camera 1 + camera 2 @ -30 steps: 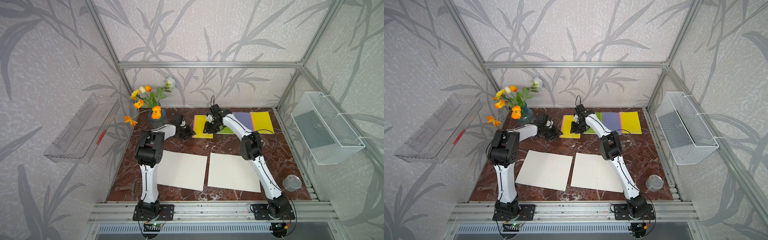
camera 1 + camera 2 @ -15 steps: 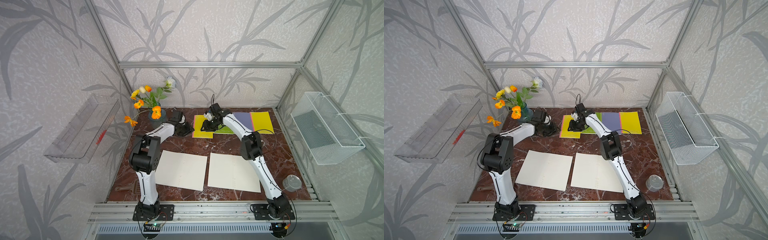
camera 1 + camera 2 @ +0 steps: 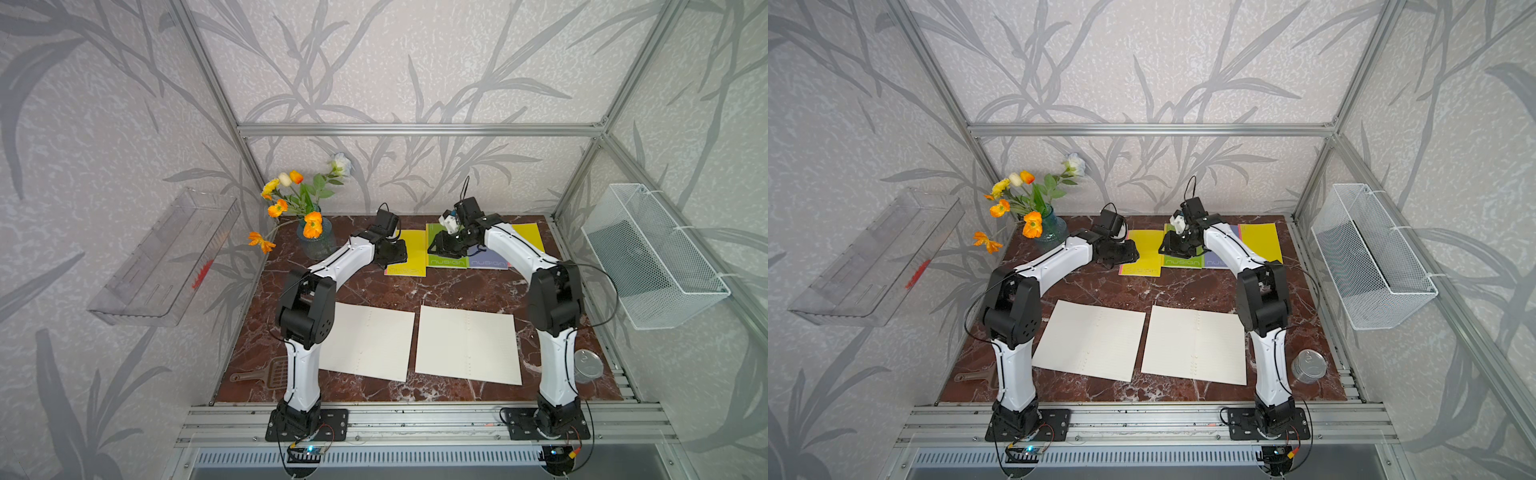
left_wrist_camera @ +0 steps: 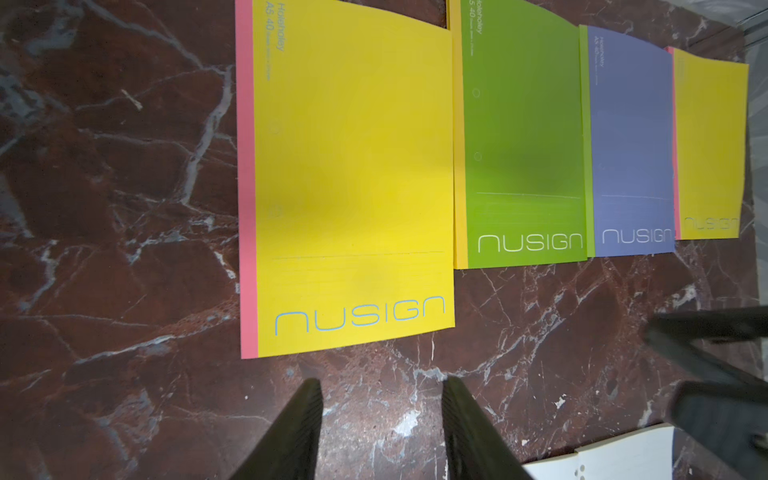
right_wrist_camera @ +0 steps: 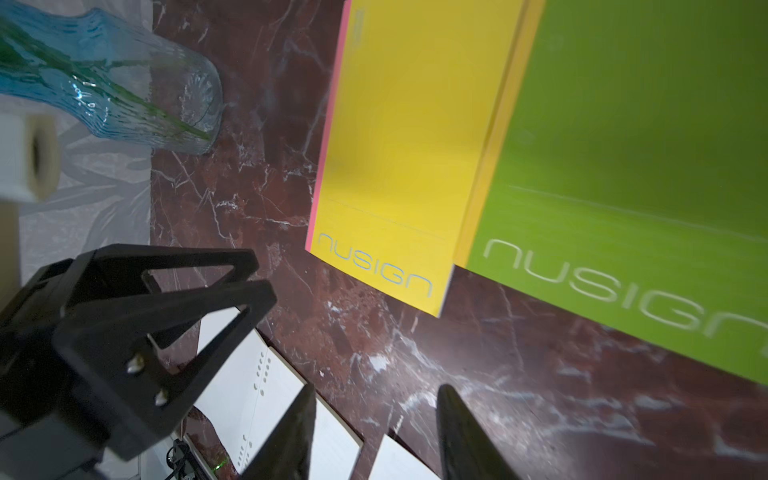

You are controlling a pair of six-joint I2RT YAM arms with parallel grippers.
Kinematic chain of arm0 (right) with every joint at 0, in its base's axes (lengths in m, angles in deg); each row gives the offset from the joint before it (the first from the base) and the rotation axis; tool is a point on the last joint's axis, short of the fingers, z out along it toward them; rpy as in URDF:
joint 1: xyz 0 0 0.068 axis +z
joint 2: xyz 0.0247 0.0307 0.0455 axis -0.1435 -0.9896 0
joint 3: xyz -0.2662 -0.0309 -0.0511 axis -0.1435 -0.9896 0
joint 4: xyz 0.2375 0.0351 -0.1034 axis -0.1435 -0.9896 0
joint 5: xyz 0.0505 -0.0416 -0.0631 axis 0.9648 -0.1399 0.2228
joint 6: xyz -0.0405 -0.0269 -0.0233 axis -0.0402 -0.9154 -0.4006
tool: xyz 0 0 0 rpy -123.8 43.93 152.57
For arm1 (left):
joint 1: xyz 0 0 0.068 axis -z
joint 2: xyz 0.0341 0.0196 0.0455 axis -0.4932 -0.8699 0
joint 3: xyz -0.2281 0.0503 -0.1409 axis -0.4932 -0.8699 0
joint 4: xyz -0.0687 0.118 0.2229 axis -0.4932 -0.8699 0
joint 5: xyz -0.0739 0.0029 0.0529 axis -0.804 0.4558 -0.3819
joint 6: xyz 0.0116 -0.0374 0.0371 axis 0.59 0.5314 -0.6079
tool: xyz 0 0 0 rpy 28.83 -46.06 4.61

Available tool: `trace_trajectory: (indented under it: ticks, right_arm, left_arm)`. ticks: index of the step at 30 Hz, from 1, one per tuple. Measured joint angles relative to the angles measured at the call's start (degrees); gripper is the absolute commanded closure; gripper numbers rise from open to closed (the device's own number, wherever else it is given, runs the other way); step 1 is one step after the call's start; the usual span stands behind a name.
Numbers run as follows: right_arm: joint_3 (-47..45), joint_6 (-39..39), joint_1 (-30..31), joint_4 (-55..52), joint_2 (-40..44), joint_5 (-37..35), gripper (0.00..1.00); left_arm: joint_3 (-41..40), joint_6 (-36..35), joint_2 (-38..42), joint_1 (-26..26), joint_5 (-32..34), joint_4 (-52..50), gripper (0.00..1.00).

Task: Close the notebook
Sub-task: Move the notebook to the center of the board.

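**Left wall:** clear tray, mounted.

**Table, left side:** brown scoop at the front, glass vase of flowers at the back.

**Left open notebook:** front of the table, flat, white pages up.

**Left gripper:** at the back, by the near left edge of the yellow notebook. Fingers apart, nothing between them.

**Back row, onward:** green notebook, purple notebook, second yellow notebook. All closed, lying edge to edge.

**Right gripper:** over the green notebook. Fingers apart, empty.

**Right open notebook:** front, flat, just beside the left one and well apart from both grippers.

**Right side:** metal tin at the front, wire basket on the wall.

**Step in hand (judged):** no closing of an open notebook has begun, since both grippers stand empty at the back. Which of the two is meant cannot be told.

**Next move calls for:**
- bringing a gripper forward to an outer page edge;
- getting a finger under thin paper lying flat on stone;
- folding that half over the spine without dragging the book.
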Motion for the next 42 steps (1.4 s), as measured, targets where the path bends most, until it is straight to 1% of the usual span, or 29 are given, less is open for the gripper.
trace_trajectory:
  ticks: [2,5,10,13,23,33,42]
  right_arm:
    - [-5.5,0.2,-2.4,1.4,3.9,-0.3,0.52]
    - [-10.8,-0.2,-4.2,2.2,7.3,-0.9,0.52]
    - [-17.7,-0.7,-4.9,3.7,10.3,-0.9,0.54]
    - [-20.0,-0.7,-5.0,4.3,10.8,-0.8,0.54]
    - [-21.3,-0.7,-5.2,6.1,11.0,-0.4,0.55]
    - [-21.4,-0.7,-5.2,6.6,11.0,-0.4,0.55]
    - [-22.1,-0.7,-5.3,6.6,11.0,-0.4,0.55]
  left_arm:
    - [1.3,0.1,-1.7,0.7,0.7,-1.0,0.52]
    - [1.3,1.1,-2.9,1.4,1.4,-2.6,0.53]
    - [1.3,3.1,-3.1,2.6,3.3,-4.0,0.54]
    - [1.3,3.6,-3.3,3.3,3.9,-4.6,0.55]
    - [1.3,3.5,-6.0,5.2,6.4,-7.1,0.55]
    - [1.6,3.4,-8.2,5.3,6.5,-8.6,0.55]
    - [3.8,3.0,-10.4,5.4,6.2,-8.9,0.55]
